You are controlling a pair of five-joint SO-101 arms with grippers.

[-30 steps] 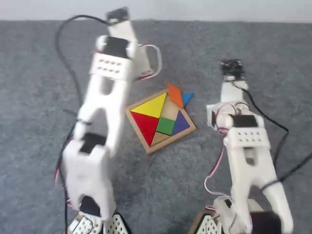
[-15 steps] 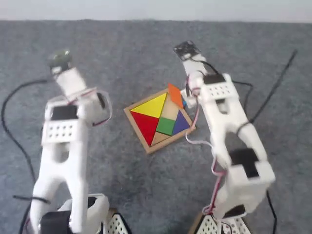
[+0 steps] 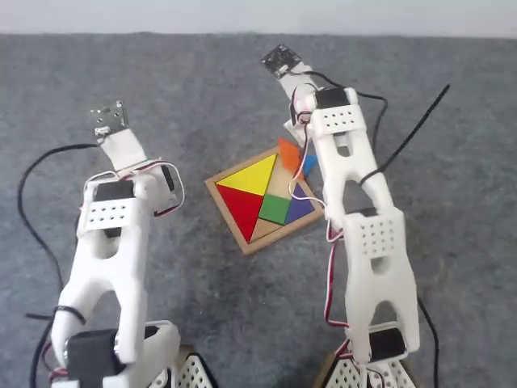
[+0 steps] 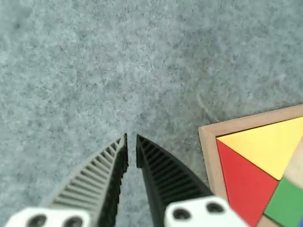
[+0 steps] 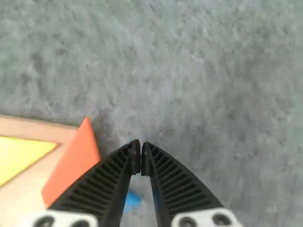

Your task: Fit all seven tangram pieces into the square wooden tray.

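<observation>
Square wooden tray point(image 3: 226, 215): lies cornerwise at the middle of the grey worktop point(image 3: 202, 81), between the two arms. Contents, seated within the rim: yellow triangle point(image 3: 252, 176) on the far-left side, red triangle point(image 3: 241, 207) on the near-left side, green square point(image 3: 275, 210) at centre, purple triangle point(image 3: 298, 205) to the right, plus a plain wood-coloured triangle point(image 3: 262, 230) at the near corner. Orange piece point(image 3: 288, 155): not seated, lies across the tray's far corner and overlaps the rim. Blue piece point(image 3: 311, 164): on the worktop just outside the tray's far-right edge, touching or nearly touching the orange piece, partly covered by the right arm point(image 3: 347, 162). Right claw point(image 5: 141, 143): closed, empty, just beside the orange piece and over the blue piece. Left claw point(image 4: 131, 137): fingers drawn together with a narrow slit between, holding nothing, above bare worktop near the tray's left corner. Left arm point(image 3: 113, 234): stands left of the tray, apart from it.
</observation>
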